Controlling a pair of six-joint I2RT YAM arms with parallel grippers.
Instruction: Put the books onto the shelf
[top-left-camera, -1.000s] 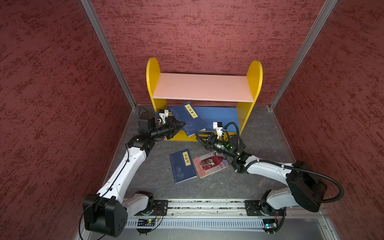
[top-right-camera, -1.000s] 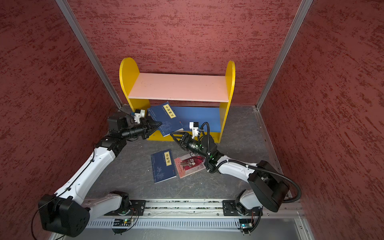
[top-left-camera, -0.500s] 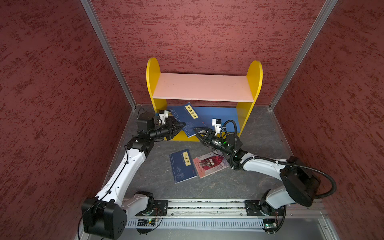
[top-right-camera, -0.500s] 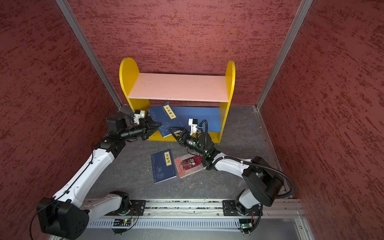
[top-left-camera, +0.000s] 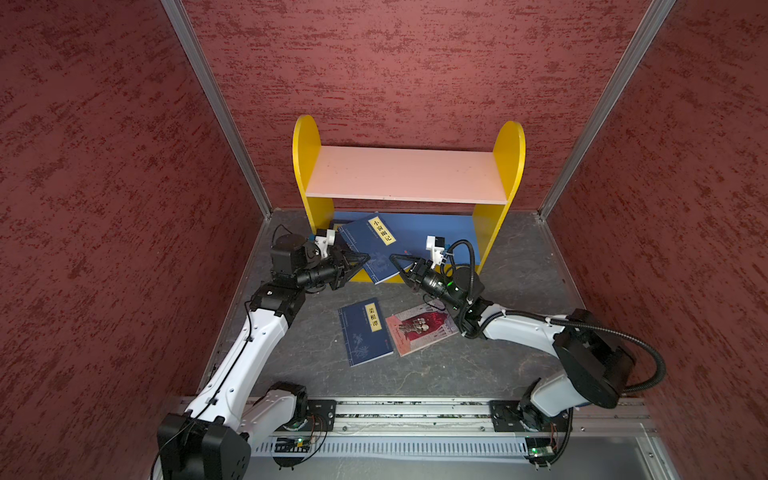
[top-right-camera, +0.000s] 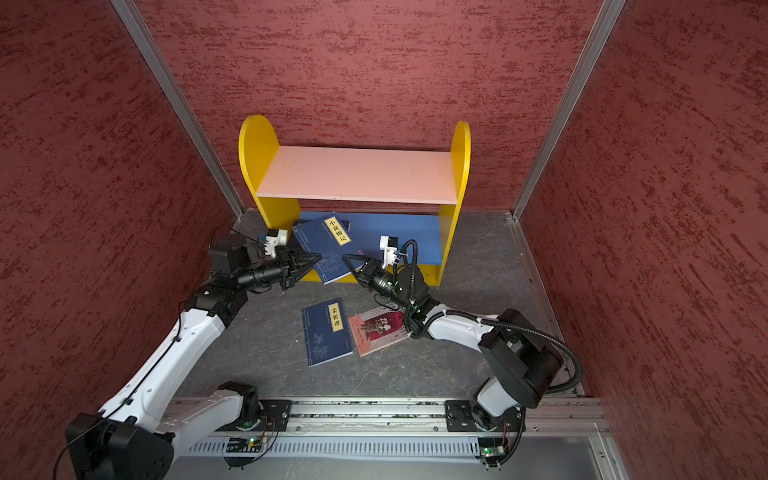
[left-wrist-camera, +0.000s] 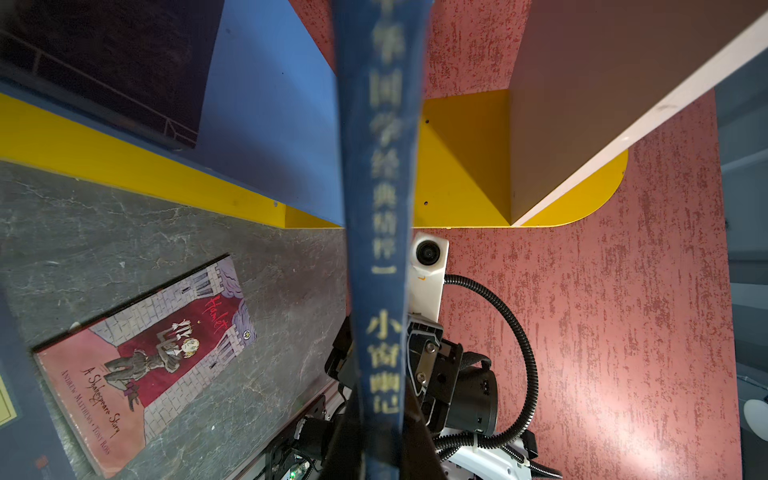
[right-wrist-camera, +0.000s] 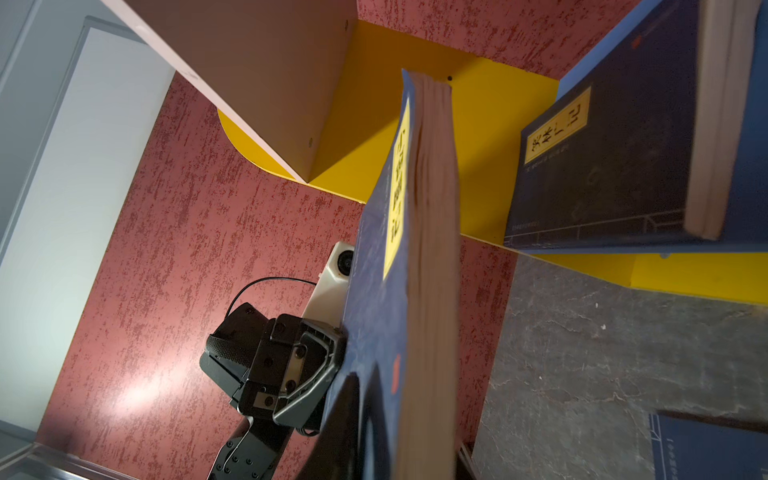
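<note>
A navy book (top-left-camera: 371, 248) (top-right-camera: 328, 246) with a yellow label is tilted over the front of the shelf's blue lower board (top-left-camera: 440, 237). My left gripper (top-left-camera: 365, 258) (top-right-camera: 318, 258) is shut on its spine side; the spine (left-wrist-camera: 380, 199) fills the left wrist view between the jaws of that gripper (left-wrist-camera: 380, 451). My right gripper (top-left-camera: 394, 258) (top-right-camera: 345, 257) (right-wrist-camera: 399, 436) is shut on the opposite page edge (right-wrist-camera: 434, 249). A second navy book (top-left-camera: 365, 332) (top-right-camera: 326, 330) and the pink illustrated book (top-left-camera: 419, 332) (top-right-camera: 378, 332) (left-wrist-camera: 145, 357) lie flat on the floor. The shelf's (top-right-camera: 357, 174) pink upper board is bare.
Another navy book (right-wrist-camera: 602, 166) lies on the lower board near the left side panel. The shelf stands against the red back wall (top-left-camera: 415, 62), and red walls close in on both sides. The arms' base rail (top-left-camera: 415, 415) runs along the front.
My right gripper has moved up to the held book's free edge and closed on it. The left gripper has kept its grip and barely moved.
</note>
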